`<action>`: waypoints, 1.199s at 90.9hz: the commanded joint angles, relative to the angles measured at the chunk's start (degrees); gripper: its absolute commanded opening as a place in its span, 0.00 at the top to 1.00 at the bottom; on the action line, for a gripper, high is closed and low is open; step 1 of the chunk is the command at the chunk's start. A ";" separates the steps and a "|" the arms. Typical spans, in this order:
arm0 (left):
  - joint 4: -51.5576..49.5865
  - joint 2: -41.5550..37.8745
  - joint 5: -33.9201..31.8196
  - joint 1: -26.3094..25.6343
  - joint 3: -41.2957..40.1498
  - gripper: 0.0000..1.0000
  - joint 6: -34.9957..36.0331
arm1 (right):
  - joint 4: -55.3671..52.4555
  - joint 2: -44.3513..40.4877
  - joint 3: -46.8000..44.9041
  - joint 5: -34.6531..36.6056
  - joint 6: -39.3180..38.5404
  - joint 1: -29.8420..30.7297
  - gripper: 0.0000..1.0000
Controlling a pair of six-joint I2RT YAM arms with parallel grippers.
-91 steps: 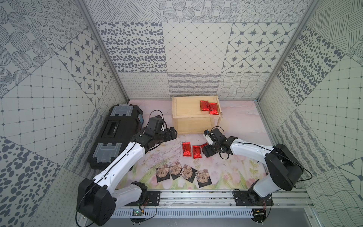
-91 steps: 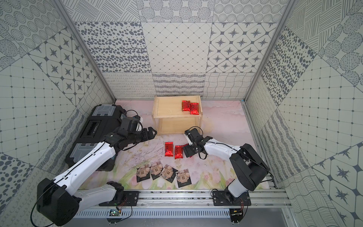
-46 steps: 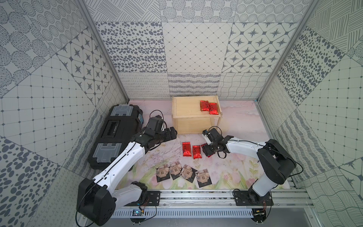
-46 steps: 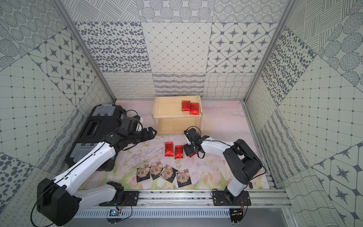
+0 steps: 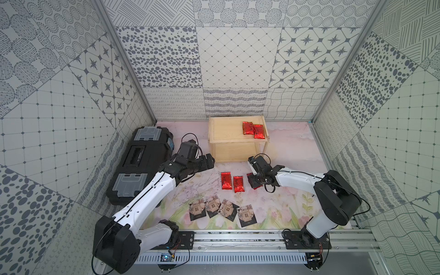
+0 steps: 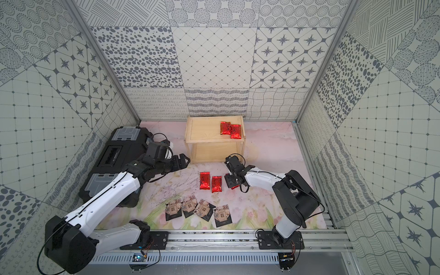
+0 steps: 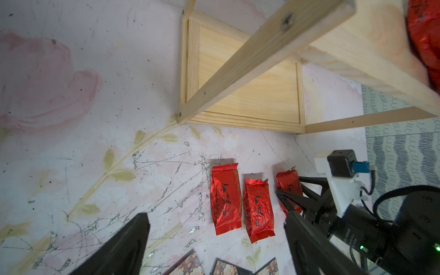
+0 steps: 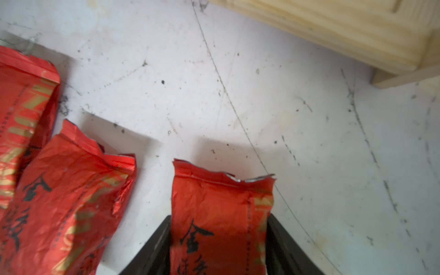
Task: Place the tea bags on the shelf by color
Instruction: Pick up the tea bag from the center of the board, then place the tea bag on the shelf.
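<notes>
red foil tea bags (image 5: 247, 127): two on the shelf (image 5: 226, 131) ahead of my right gripper (image 8: 219, 216); one between its jaws, whether gripped i cannot tell; two beside; four black bags (image 5: 225, 209) behind, unplaced.

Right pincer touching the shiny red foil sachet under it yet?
Touching. Right wrist view: the right pincer meets both long edges of the shiny red foil sachet.

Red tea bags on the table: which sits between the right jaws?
The lone one nearest the right arm, jaws flanking its sides; the other two lie free, side by side.
</notes>
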 commanded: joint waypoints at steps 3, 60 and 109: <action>-0.66 0.48 -0.07 -0.08 1.32 0.06 1.19 | -0.21 -3.60 -0.76 2.21 2.44 -0.13 0.41; -1.12 -1.13 0.49 -0.11 4.36 0.06 1.27 | -18.64 -31.54 6.94 9.54 7.99 -0.03 0.46; -0.83 -0.38 -1.69 0.01 6.14 0.04 3.59 | -20.70 -2.50 50.67 12.62 5.12 3.05 0.53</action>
